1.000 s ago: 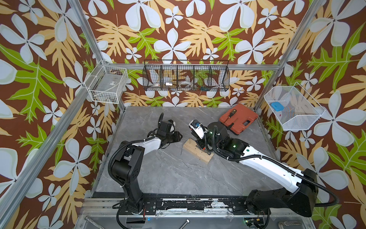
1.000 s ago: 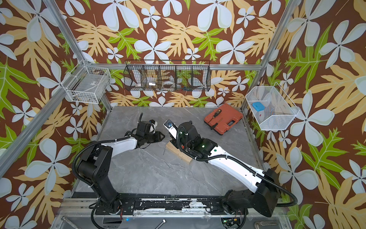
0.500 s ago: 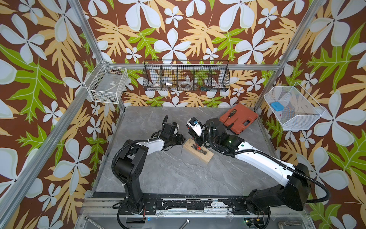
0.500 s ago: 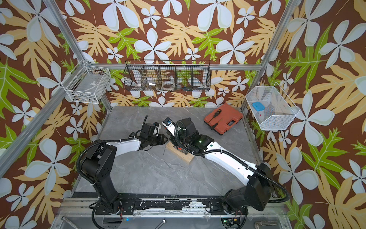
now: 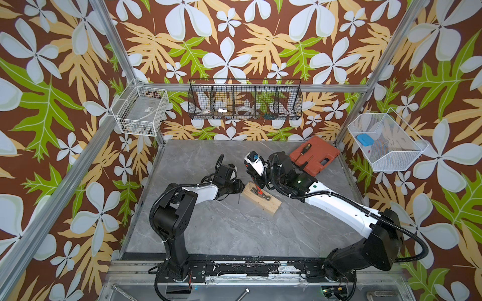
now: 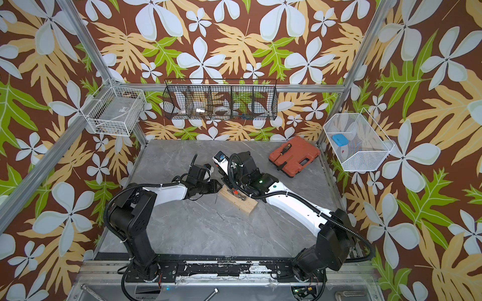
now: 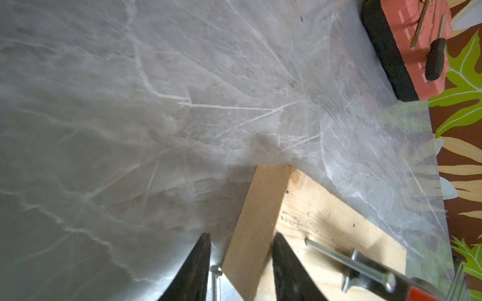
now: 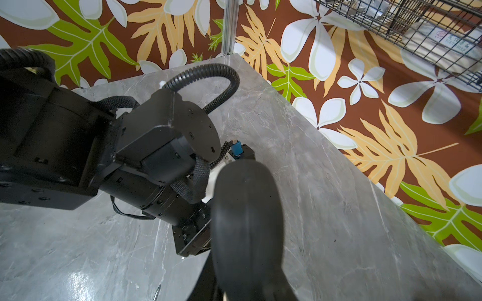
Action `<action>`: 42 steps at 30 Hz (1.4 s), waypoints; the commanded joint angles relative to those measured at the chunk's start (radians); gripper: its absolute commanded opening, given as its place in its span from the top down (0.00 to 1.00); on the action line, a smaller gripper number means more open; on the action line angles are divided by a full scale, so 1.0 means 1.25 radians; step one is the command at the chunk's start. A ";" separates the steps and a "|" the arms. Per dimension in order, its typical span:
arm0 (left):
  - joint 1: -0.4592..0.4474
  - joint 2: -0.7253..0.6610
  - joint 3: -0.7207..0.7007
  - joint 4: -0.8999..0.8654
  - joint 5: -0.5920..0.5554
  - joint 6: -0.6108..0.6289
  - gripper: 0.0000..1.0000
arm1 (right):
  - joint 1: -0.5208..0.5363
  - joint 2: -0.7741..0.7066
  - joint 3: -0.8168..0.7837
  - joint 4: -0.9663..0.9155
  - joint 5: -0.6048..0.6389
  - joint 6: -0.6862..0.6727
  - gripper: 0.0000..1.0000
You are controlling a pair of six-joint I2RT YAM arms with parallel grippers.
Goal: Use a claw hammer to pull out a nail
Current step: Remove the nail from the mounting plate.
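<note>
The right gripper has its fingers hidden under its own wrist in both top views and out of frame in the right wrist view; we take them as clamped tight on the hammer; the black handle end fills that wrist view, blurred, with the left arm behind it. The hammer is held with its head at the top of the block, mid-table; silver head, orange-red shaft cut off at the frame edge; we can't sort claw from face. The left gripper has its fingers apart, straddling the block's end edge; one is over the top, one off the side with a gap to the wood; whether the top one presses the wood we can't tell. Only the left wrist view shows a loose nail clearly, flat head, on the table just beside the block, cut off at the frame; in the top views it's barely a thin dark line. Only the top views show the case whole, well apart at the back.
</note>
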 commanded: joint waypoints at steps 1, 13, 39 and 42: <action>-0.002 0.007 -0.005 0.006 -0.006 0.002 0.59 | 0.000 0.006 0.020 0.057 0.000 -0.001 1.00; -0.003 0.014 -0.030 0.016 -0.005 0.000 0.59 | -0.004 0.039 0.045 0.077 0.004 0.023 1.00; -0.005 0.015 -0.058 0.028 0.001 -0.014 0.59 | -0.012 0.041 0.018 0.193 0.017 0.059 1.00; -0.005 0.013 -0.063 0.027 0.000 -0.014 0.59 | -0.012 0.017 -0.020 0.229 0.006 0.060 1.00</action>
